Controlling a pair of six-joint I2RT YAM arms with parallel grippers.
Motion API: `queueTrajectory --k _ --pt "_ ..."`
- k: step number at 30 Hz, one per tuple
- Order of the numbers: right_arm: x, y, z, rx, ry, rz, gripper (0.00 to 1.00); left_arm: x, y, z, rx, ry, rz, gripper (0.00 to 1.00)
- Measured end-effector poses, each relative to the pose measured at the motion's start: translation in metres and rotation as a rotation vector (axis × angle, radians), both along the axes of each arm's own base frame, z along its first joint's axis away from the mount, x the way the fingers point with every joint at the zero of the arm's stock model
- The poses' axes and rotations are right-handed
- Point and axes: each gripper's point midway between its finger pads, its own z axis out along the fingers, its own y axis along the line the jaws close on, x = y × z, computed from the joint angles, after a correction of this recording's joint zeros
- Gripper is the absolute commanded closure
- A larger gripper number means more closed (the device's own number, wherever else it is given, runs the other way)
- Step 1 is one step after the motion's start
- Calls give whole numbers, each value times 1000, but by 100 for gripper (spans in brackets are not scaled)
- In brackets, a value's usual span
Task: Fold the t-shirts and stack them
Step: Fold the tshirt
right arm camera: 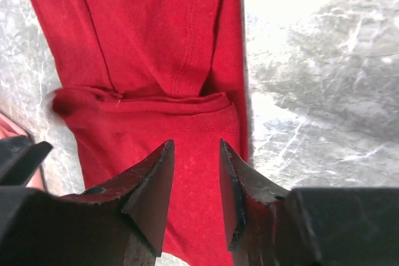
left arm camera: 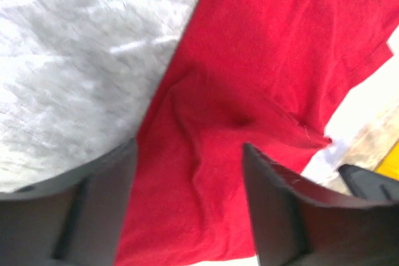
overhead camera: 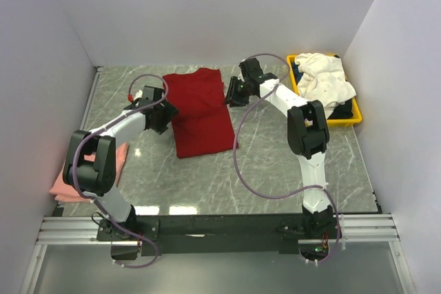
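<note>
The dark red t-shirt point(overhead camera: 201, 111) lies folded into a long rectangle on the marble table, its collar end to the back. My left gripper point(overhead camera: 165, 111) hangs open over the shirt's left edge, with red cloth point(left arm camera: 262, 48) below the spread fingers point(left arm camera: 188, 147) and nothing gripped. At the shirt's upper right edge my right gripper point(overhead camera: 231, 94) is open too, just above a folded hem point(right arm camera: 156, 42), jaws point(right arm camera: 195, 144) apart and empty. The salmon-pink t-shirt point(overhead camera: 65, 184) lies at the table's left edge, partly under my left arm. A white t-shirt point(overhead camera: 324, 77) is heaped in the bin.
The yellow plastic bin point(overhead camera: 344, 120) stands at the back right corner, with something dark point(overhead camera: 341, 110) under the white cloth. White walls close in the table on three sides. Purple cables loop from both arms over the table.
</note>
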Motion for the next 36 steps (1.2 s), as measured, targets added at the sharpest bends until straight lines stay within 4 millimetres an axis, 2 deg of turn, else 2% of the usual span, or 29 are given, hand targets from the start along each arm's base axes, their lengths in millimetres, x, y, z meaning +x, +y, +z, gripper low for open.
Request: queueTrajectory --k 2,4,5,6,7,8,10,11,14,17,21,23,27,36 --pt "1 -2 1 -6 -6 -2 57 2 4 3 6 -7 5 20" --pt "-2 -6 3 -16 -14 -11 58 4 7 10 8 -25 5 27" --pt "-7 -8 6 -19 -18 -11 58 4 7 15 6 -36 3 37" --pt "-12 -9 8 -22 -18 -11 59 4 7 21 2 -51 3 42" --pt "-17 -11 12 -22 -25 -10 59 4 6 29 -3 -70 -2 59" --pt "-22 -12 16 -22 -33 -10 60 4 4 36 -11 -88 -2 68" --pt "-32 -10 24 -20 -48 -1 60 3 -1 48 -23 -122 -14 79" --pt "-35 -7 27 -19 -56 5 61 1 -5 51 -27 -129 -24 90" --pt "-48 7 32 -7 -78 38 62 -7 -24 50 -39 -129 -65 99" --pt "-66 18 23 2 -72 64 62 -25 -45 34 -48 -93 -113 99" --pt "-110 19 -13 -4 20 93 63 -56 -62 2 -56 -16 -161 99" --pt "-128 11 -30 -16 64 88 63 -68 -62 -14 -56 16 -163 99" --pt "-158 -5 -53 -31 125 71 64 -103 -53 -54 -46 114 -149 99" --pt "-162 -18 -51 2 92 35 64 -113 -47 -51 -63 82 -128 99"
